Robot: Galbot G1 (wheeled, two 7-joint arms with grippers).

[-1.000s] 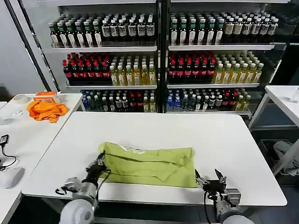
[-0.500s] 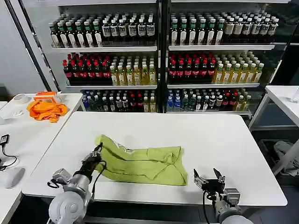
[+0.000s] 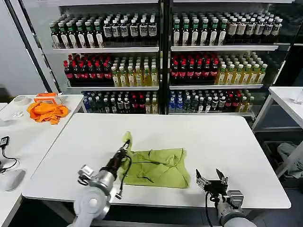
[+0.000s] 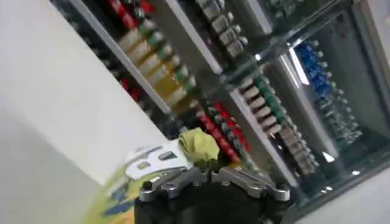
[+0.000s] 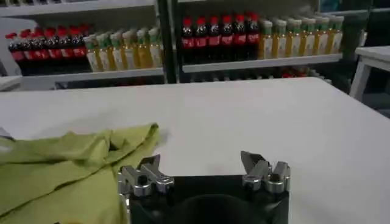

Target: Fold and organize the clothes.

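Note:
The light yellow-green T-shirt [image 3: 158, 166] lies bunched on the white table [image 3: 161, 130], near the front edge. My left gripper [image 3: 126, 144] is shut on the shirt's left edge and holds it lifted above the rest of the cloth; the pinched tuft of fabric [image 4: 197, 145] shows between its jaws in the left wrist view. My right gripper [image 3: 211, 178] stands open just right of the shirt's near right corner, holding nothing. In the right wrist view its open fingers [image 5: 203, 173] frame bare table, with the shirt [image 5: 67, 164] off to one side.
A bright orange cloth [image 3: 46, 111] lies on the side table at the left, with a tape roll [image 3: 20, 100] beside it. Drink shelves [image 3: 161, 56] stand behind the table. Another white table [image 3: 287, 101] is at the right.
My left gripper has carried the shirt's left edge up and to the right, toward the middle of the cloth, so the shirt is now narrower. The right gripper has stayed put, open.

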